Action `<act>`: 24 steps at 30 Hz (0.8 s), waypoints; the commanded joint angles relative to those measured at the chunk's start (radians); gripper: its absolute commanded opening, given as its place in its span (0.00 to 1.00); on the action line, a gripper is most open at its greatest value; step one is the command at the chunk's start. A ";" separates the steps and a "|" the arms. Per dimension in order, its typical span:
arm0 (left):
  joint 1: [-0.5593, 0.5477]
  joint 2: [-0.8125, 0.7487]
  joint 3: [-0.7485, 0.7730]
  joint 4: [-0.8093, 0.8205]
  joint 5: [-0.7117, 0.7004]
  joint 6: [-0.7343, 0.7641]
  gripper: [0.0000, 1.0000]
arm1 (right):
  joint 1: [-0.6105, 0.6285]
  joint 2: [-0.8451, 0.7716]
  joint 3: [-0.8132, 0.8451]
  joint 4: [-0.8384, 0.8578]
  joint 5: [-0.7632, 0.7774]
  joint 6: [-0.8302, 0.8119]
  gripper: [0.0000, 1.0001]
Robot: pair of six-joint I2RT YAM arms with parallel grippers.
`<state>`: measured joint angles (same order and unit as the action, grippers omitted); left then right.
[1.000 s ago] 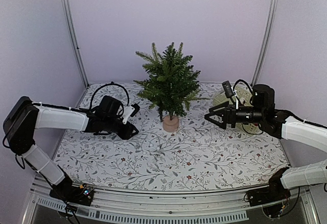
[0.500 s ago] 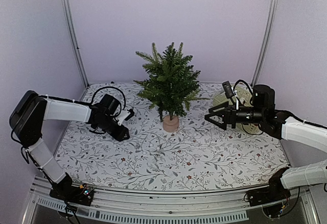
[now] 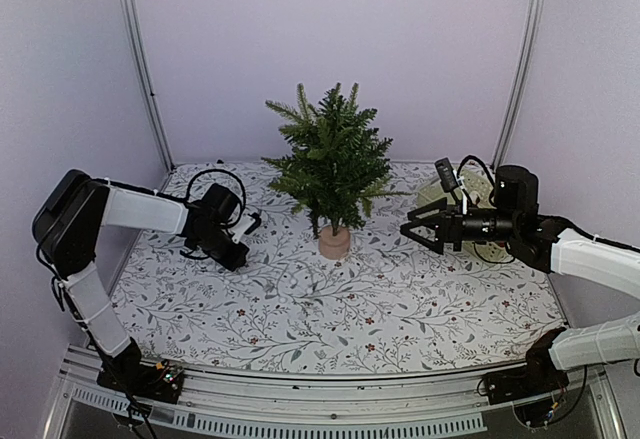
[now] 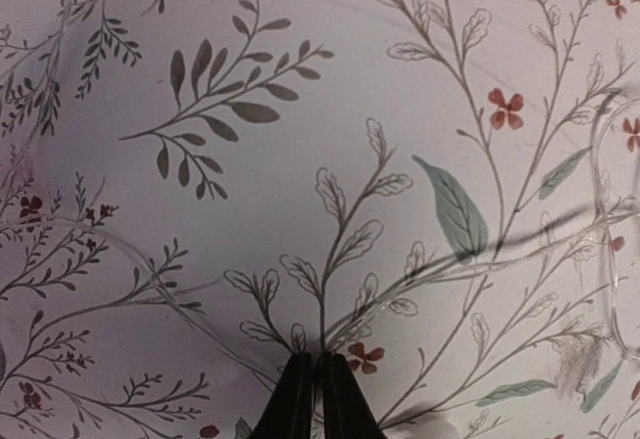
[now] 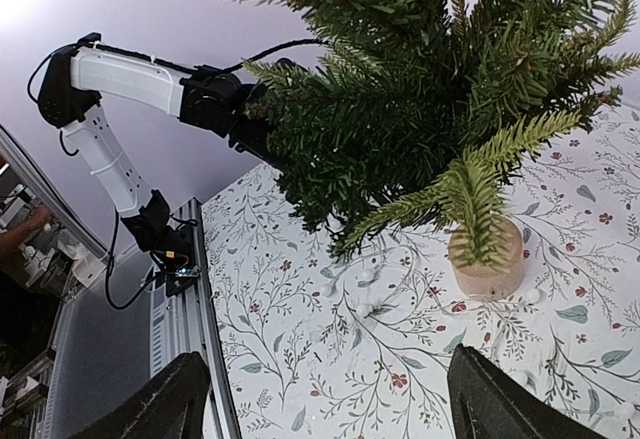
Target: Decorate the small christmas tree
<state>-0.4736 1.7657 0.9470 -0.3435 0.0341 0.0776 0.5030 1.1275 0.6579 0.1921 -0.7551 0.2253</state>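
Note:
The small christmas tree (image 3: pixel 331 159) stands on its tan base (image 3: pixel 334 242) at the back middle of the floral cloth; the right wrist view has the tree (image 5: pixel 420 89) filling its top and shows the base (image 5: pixel 487 259). A thin clear string (image 4: pixel 520 244) with white beads (image 5: pixel 371 280) lies on the cloth in front of the tree. My left gripper (image 3: pixel 238 258) points down at the cloth left of the tree. Its fingers (image 4: pixel 318 359) are pressed together where the string meets them. My right gripper (image 3: pixel 411 231) hovers right of the tree, open and empty (image 5: pixel 325 355).
A pale round container (image 3: pixel 455 187) sits at the back right behind my right arm. Metal posts (image 3: pixel 140 59) and lilac walls close in the back and sides. A metal rail (image 3: pixel 330 399) runs along the front edge.
My left gripper has drawn back leftward, tipped down to the cloth and closed its fingers. The right arm and the tree have not moved.

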 commanded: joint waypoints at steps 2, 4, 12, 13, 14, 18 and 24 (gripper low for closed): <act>-0.043 -0.033 -0.039 -0.057 -0.014 -0.017 0.01 | -0.006 0.007 0.001 0.026 -0.013 0.006 0.86; -0.062 -0.117 -0.059 -0.051 -0.014 -0.047 0.00 | -0.005 0.010 0.004 0.026 -0.015 0.005 0.86; -0.143 -0.559 -0.054 -0.033 -0.024 -0.093 0.00 | 0.020 0.017 0.010 0.028 0.012 -0.009 0.83; -0.148 -0.603 -0.050 -0.022 -0.016 -0.087 0.00 | 0.035 0.018 0.013 0.026 0.024 -0.015 0.83; -0.151 -0.645 -0.041 -0.014 -0.010 -0.084 0.00 | 0.054 0.020 0.018 0.022 0.043 -0.026 0.83; -0.154 -0.760 0.006 0.010 0.040 -0.079 0.00 | 0.148 0.036 0.040 0.009 0.127 -0.085 0.83; -0.157 -0.860 0.084 0.044 0.183 -0.048 0.00 | 0.262 0.091 0.057 0.026 0.225 -0.172 0.82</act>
<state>-0.6189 0.9535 0.9825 -0.3458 0.0948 0.0124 0.7132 1.1828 0.6830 0.1963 -0.6224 0.1291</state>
